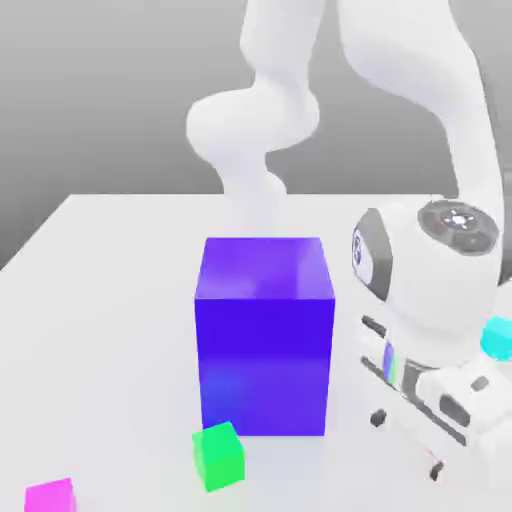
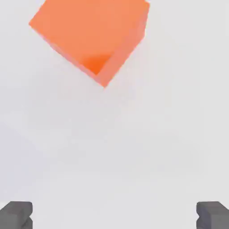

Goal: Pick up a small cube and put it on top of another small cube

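A small green cube (image 1: 219, 455) sits on the white table (image 1: 100, 300) just in front of a big blue cube (image 1: 265, 335). A small magenta cube (image 1: 50, 496) lies at the front edge on the exterior view's left. A small cyan cube (image 1: 497, 337) peeks out behind the arm on the exterior view's right. My gripper (image 1: 407, 444) hangs low to the right of the blue cube. In the hand view an orange cube (image 2: 94, 33) lies on the table ahead of the gripper (image 2: 114, 217), apart from it. The dark fingertips (image 2: 16, 214) stand wide apart with nothing between them.
The big blue cube stands tall mid-table, close to the hand's left side in the exterior view. The white arm (image 1: 440, 120) rises behind and above it. Bare table stretches to the exterior view's left of the blue cube.
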Available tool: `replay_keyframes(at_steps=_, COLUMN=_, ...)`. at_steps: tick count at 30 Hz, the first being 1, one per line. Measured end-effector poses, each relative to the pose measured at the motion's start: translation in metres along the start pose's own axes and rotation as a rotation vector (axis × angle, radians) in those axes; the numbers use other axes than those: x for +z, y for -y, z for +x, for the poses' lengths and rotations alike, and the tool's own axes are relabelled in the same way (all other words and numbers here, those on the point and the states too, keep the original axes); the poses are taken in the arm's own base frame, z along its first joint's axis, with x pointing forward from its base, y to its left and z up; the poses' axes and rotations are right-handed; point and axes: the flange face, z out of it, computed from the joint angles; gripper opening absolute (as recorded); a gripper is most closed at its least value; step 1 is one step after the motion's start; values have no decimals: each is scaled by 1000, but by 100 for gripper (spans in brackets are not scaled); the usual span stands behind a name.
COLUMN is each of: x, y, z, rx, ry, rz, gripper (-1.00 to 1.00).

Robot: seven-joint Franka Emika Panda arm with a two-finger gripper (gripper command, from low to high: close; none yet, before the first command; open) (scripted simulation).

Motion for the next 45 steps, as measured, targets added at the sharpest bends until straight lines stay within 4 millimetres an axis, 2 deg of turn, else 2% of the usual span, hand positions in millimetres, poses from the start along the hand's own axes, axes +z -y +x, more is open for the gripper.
replay_keyframes(at_steps=8, x=-6, y=-95, z=-117, rx=698, ry=-20, rz=-3, gripper=100)
replay_keyframes(at_steps=15, x=-16, y=-151, z=-241, rx=1309, ry=-49, rz=-16, gripper=100)
replay_keyframes(at_steps=17, x=-7, y=-164, z=-278, rx=1483, ry=-60, rz=-23, gripper=100)
replay_keyframes(at_steps=19, x=22, y=-172, z=-297, rx=1573, ry=-66, rz=-27, gripper=100)
replay_keyframes(at_steps=20, x=35, y=-173, z=-300, rx=1589, ry=-67, rz=-27, gripper=-100)
replay_keyframes(at_steps=25, x=35, y=-173, z=-300, rx=1589, ry=-67, rz=-23, gripper=-100)
replay_keyframes(at_steps=26, x=41, y=-174, z=-301, rx=1597, ry=-67, rz=-24, gripper=-100)
replay_keyframes(at_steps=27, x=36, y=-174, z=-302, rx=1601, ry=-67, rz=-25, gripper=-100)
replay_keyframes(at_steps=31, x=-15, y=-168, z=-302, rx=1608, ry=-66, rz=-22, gripper=-100)
replay_keyframes(at_steps=37, x=-32, y=-123, z=-259, rx=1646, ry=-48, rz=17, gripper=-100)
replay_keyframes(at_steps=45, x=-58, y=-51, z=-199, rx=1653, ry=-52, rz=0, gripper=-100)
